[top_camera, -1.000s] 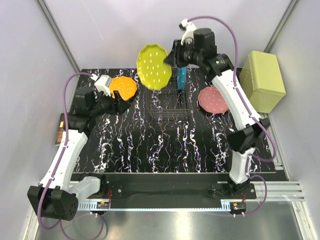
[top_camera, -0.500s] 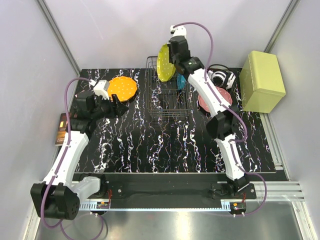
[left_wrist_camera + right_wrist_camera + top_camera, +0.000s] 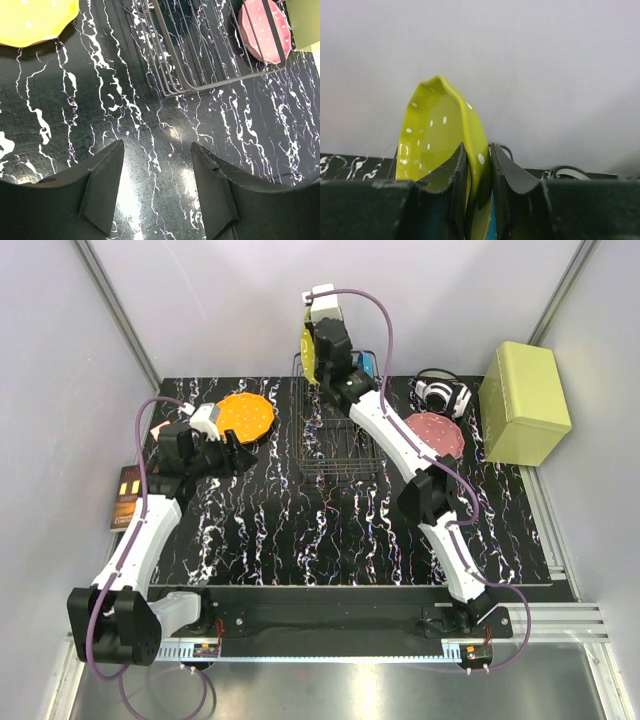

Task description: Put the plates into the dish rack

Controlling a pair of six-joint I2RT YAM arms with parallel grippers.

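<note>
Over the far end of the dish rack point(image 3: 335, 445), our right claw point(image 3: 322, 340) holds the yellow-green plate point(image 3: 307, 348) up on its edge. A second ago that plate faced the top camera and hung a little nearer to us. Now we have turned it thin-side-on, so we think it is nearly ready to go down between the prongs. It is not in the rack yet.

From the top we see the orange plate point(image 3: 246, 415) and the pink plate point(image 3: 432, 432) lying flat on the counter point(image 3: 300, 530). A bit of the blue plate point(image 3: 368, 363) shows by the rack's back end.

Our right wrist camera shows what the top one cannot: both fingers squeezed tight on the plate's rim. Our left wrist camera shows our left claw point(image 3: 157, 147) part open, holding nothing, well above the counter near the rack's corner.
</note>
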